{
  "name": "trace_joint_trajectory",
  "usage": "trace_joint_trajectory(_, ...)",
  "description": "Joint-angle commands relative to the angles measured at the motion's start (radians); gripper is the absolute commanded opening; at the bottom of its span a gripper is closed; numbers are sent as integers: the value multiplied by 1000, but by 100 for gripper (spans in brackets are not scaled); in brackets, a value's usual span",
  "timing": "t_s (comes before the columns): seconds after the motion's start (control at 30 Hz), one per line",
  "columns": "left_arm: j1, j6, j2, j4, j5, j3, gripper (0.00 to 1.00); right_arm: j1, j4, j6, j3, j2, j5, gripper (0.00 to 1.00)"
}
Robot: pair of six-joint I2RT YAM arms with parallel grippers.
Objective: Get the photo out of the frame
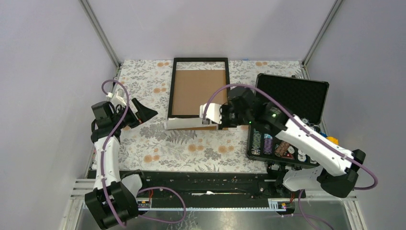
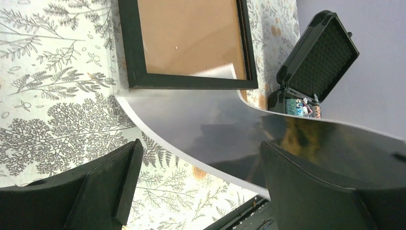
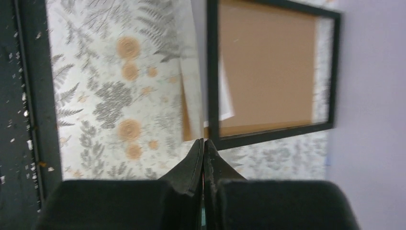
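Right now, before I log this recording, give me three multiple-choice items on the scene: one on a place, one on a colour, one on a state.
1. Where does the open black foam-lined case of poker chips stand relative to the thin black rectangular picture frame?
A. On the robot's left of it
B. On the robot's right of it
C. On top of it

2. What colour is the flat backing board showing inside the frame?
A. Brown
B. Red
C. Blue

3. How does the left gripper stand?
A. Shut on the frame
B. Open, holding nothing
C. Shut on the case's lid

Key:
1 B: the top view shows the case beside the frame's right rail.
2 A: plain brown board fills the frame's opening.
3 B: its wrist view shows the two fingers wide apart, clamping nothing.
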Motion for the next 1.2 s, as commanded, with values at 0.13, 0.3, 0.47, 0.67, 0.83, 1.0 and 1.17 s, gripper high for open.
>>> trace_joint_trajectory(0.13,8,-29,-83,59,-56,-19,99,8,-84,-118,317,-41,207,0)
trace_joint_trajectory(0.3,8,-30,-67,78,-48,-27,99,7,-2,-221,385,-12,332,0)
trace_joint_trajectory(0.47,9,-41,-47,90,-62,-31,99,4,184,-360,379,54,503,0)
trace_joint_trajectory(0.67,8,-40,-32,104,-71,-38,99,-105,323,-418,443,195,483,0)
trace_joint_trajectory(0.83,9,-41,-41,108,-53,-42,99,-224,364,-403,624,366,410,0)
trace_joint_trajectory(1.0,8,-42,-28,121,-56,-46,99,-291,427,-417,834,540,368,0)
trace_joint_trajectory(1.17,8,-39,-22,119,-63,-47,99,-323,513,-437,932,661,328,0)
